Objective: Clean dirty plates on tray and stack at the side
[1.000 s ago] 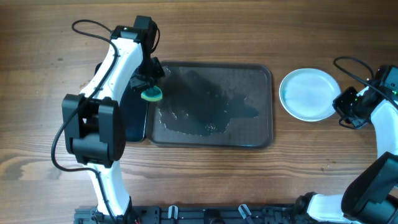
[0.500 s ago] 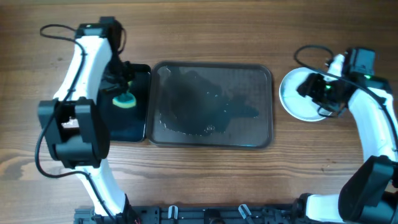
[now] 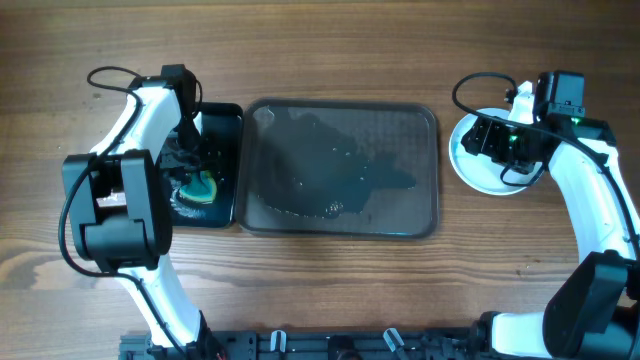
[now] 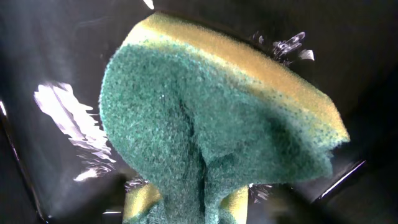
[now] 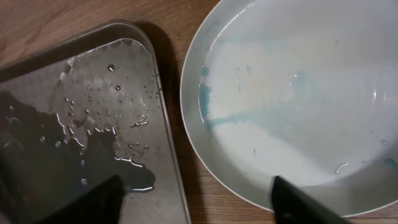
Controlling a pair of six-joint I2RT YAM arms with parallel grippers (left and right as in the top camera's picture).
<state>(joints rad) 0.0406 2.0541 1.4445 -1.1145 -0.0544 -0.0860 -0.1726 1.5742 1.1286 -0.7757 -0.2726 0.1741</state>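
Observation:
A white plate [image 3: 476, 172] lies on the wood right of the tray [image 3: 400, 130], its inside [image 5: 292, 93] wet with faint blue smears. The tray [image 5: 74, 93] holds only a film of water. My right gripper [image 3: 477, 140] hovers over the plate's left rim and stands open [image 5: 196, 199], with one finger over the tray and the other over the plate. My left gripper [image 3: 190, 180] is low over the small black tray [image 3: 222, 130]. It stands open [image 4: 199, 205] around a green and yellow sponge [image 4: 205, 124] that rests there [image 3: 203, 187].
The black sponge tray [image 4: 50, 50] is wet and butts against the big tray's left side. Bare wooden table surrounds both trays. Cables trail behind each arm at the table's far side.
The left arm carried the sponge from the big tray's edge to the black tray and opened its jaws. The right gripper moved left from beside the plate to over it and opened.

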